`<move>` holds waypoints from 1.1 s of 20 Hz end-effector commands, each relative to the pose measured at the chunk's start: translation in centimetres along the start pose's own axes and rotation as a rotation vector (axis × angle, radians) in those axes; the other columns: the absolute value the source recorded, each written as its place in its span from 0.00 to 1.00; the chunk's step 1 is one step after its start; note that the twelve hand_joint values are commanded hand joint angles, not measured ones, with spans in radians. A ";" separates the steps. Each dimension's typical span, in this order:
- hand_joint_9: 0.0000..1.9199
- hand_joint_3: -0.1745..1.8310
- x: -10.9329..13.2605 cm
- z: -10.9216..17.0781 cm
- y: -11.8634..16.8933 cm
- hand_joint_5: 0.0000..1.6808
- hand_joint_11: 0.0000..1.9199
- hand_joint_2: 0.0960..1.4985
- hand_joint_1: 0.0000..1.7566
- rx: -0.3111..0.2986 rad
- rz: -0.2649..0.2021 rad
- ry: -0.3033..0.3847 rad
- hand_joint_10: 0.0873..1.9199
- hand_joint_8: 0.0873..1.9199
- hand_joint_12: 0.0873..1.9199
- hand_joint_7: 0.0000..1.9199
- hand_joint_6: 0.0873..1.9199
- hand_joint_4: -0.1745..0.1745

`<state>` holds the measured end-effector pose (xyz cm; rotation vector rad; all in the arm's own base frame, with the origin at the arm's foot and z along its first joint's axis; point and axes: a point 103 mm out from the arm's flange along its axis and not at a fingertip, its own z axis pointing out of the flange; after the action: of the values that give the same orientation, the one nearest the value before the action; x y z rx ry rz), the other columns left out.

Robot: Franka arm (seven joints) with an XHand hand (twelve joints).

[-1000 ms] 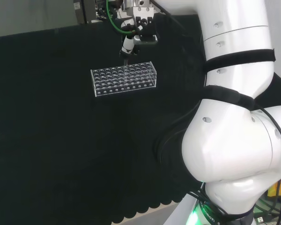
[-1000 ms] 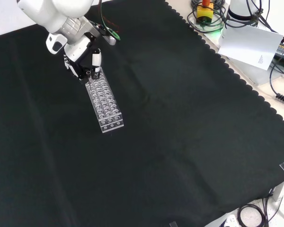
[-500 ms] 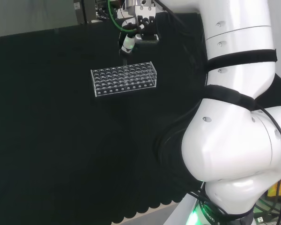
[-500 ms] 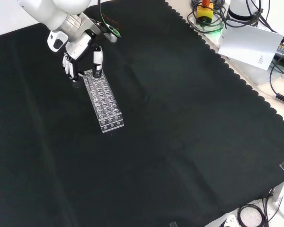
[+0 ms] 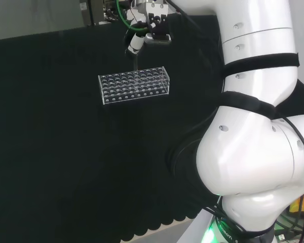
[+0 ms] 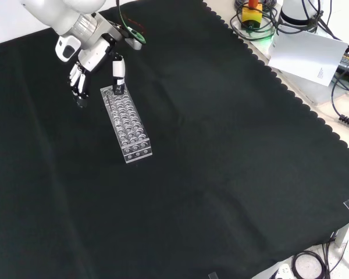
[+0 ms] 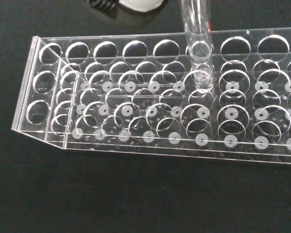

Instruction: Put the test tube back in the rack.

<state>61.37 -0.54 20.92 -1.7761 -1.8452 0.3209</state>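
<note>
The clear plastic test tube rack (image 5: 134, 87) lies on the black cloth, long side across the head view. In the front view the rack (image 6: 128, 127) runs away from the camera. A clear test tube (image 7: 198, 34) stands upright in a hole of the rack's (image 7: 150, 121) outer row, its rounded end down inside. In the head view the tube (image 5: 136, 65) rises as a thin line from the rack's far edge. The hand (image 6: 96, 53) hovers over the rack's far end, open, fingers (image 6: 75, 78) spread straight to the left and the thumb (image 6: 118, 68) just above the tube. Head view shows the hand (image 5: 135, 43) above the tube.
The arm's white links (image 5: 253, 126) take up the right of the head view. In the front view, cables and a sheet of paper (image 6: 307, 53) lie beyond the cloth's scalloped edge at the top right. The rack's other holes look empty.
The fingers have uncurled from around the tube and swung away to the left in the front view. The hand has risen a little. The tube stays standing in the rack.
</note>
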 end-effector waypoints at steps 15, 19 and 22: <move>0.16 0.00 1.7 -8.1 -8.3 0.23 0.02 0.57 0.55 -0.235 -0.057 -0.042 0.49 0.45 0.82 0.01 0.00 0.69; 0.15 0.00 2.1 -9.5 -10.4 0.23 0.02 0.57 0.55 -0.279 -0.063 -0.067 0.49 0.45 0.82 0.01 0.00 0.69; 0.15 0.00 2.4 -10.2 -11.6 0.23 0.02 0.57 0.55 -0.300 -0.068 -0.081 0.49 0.45 0.82 0.01 0.00 0.69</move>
<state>58.44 -1.10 33.69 -1.8859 -2.0436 0.1210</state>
